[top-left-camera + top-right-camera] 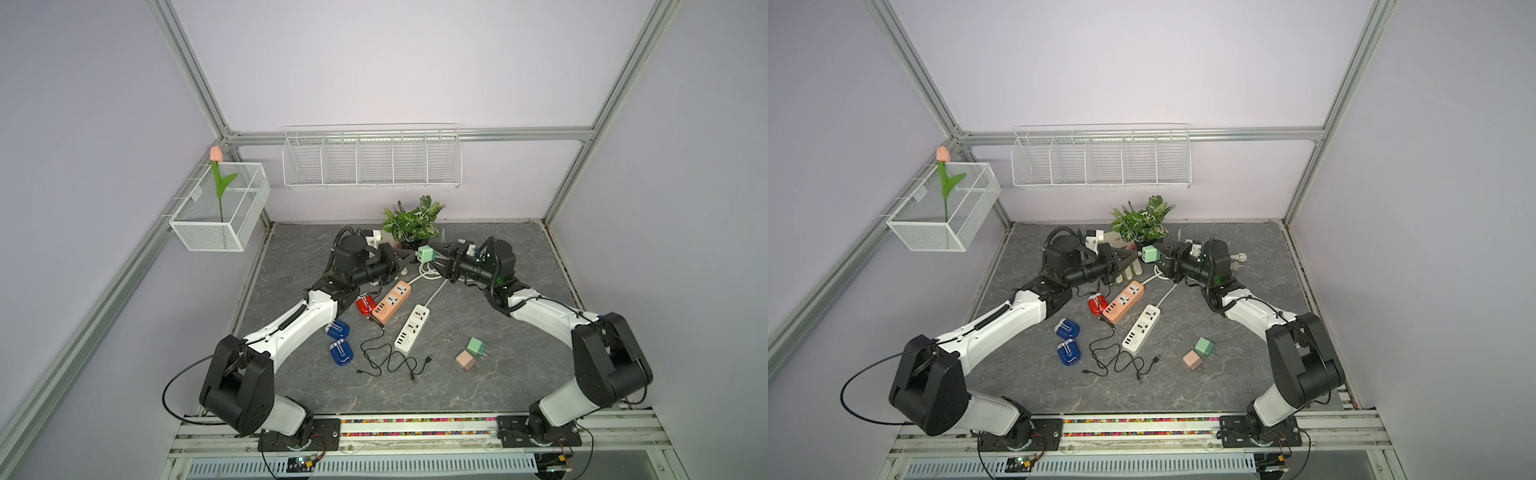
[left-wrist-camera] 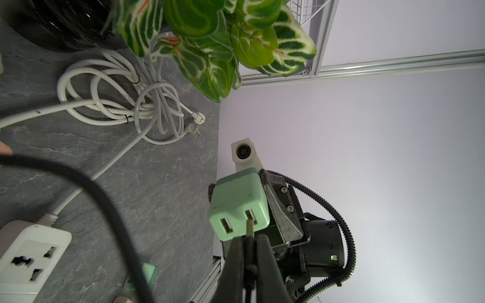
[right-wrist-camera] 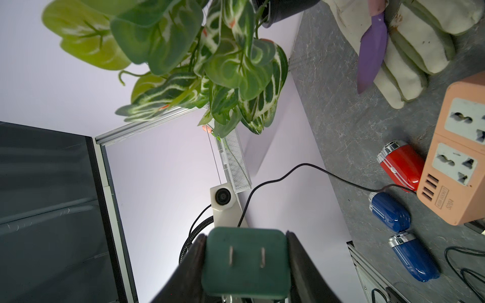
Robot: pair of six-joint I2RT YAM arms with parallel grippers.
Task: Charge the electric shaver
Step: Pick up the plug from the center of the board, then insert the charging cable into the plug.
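The red electric shaver (image 1: 365,305) (image 3: 400,168) lies on the table against the orange power strip (image 1: 392,302). A thin black cable (image 3: 304,165) runs from it up to my left gripper (image 2: 249,244). That gripper is shut on the cable's USB plug (image 2: 249,225). The plug's metal tip sits at the mouth of one USB port of a mint-green charger adapter (image 2: 238,203) (image 1: 424,254). My right gripper (image 3: 245,234) is shut on the adapter's sides, prongs facing its camera. Both grippers meet above the table, in front of the potted plant (image 1: 413,220).
Two blue shavers (image 1: 337,329) (image 1: 341,352) lie left of a loose black cable (image 1: 388,361). A white power strip (image 1: 412,328) lies mid-table, with coiled white cords (image 2: 118,102) behind it. Green (image 1: 478,348) and pink (image 1: 465,360) adapters sit to the right. A glove (image 3: 409,57) lies near the plant.
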